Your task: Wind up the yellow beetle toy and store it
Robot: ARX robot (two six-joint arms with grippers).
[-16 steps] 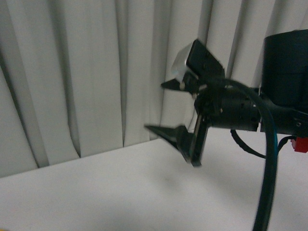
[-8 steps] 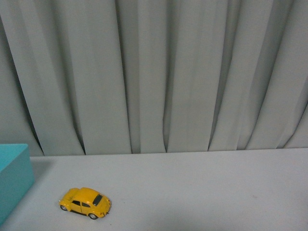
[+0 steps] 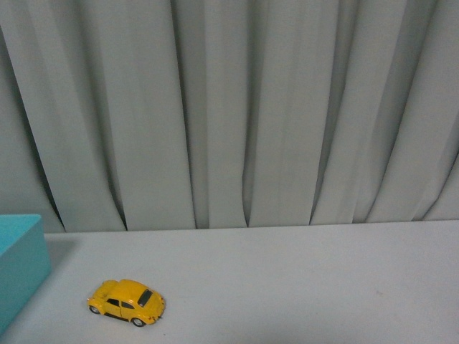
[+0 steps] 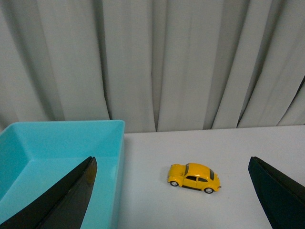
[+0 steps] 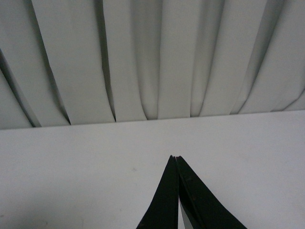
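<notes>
The yellow beetle toy (image 3: 127, 302) stands on its wheels toward the left edge of the white bench (image 3: 301, 287), near a turquoise box (image 3: 18, 265) but apart from it. The left pincer (image 4: 171, 162) is spread wide, while the right pincer (image 5: 175, 158) is clenched, tips together. A pleated curtain (image 3: 251, 107) lines the back edge.

Dim, flat indoor light; slightly soft focus.
Grey shadows fill the curtain (image 3: 215, 107) folds; the left wrist view is brightest.

Wide-spread left claw (image 4: 171, 160) frames the yellow beetle toy (image 4: 194, 177) standing near the turquoise box (image 4: 117, 191).
</notes>
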